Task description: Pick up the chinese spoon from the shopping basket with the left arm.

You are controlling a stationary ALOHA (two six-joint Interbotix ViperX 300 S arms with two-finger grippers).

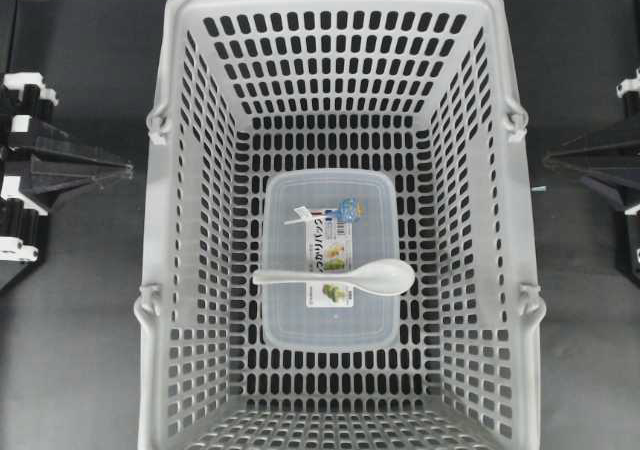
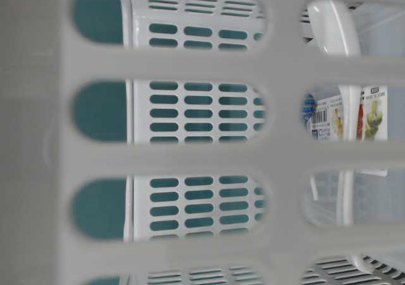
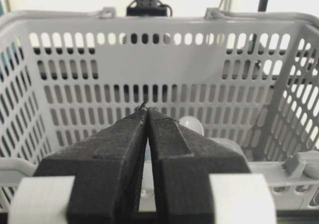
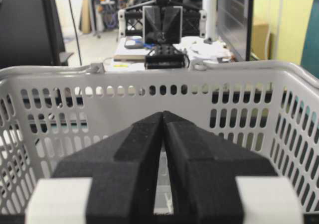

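Chinese spoon (image 1: 340,276) atop lidded container (image 1: 300,210)

Even, diffuse overhead lighting is noted; faint glare is seen on the chinese spoon (image 1: 345,276). The shopping basket (image 2: 190,155) wall is rendered heavily blurred (table-level view); wrist backgrounds are overexposed.

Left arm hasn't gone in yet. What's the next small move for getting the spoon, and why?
Probably open the left gripper and bring it over the basket rim toward the spoon. Its fingers are closed and it sits outside the basket, while the spoon lies flat across the clear container, handle pointing toward that arm.
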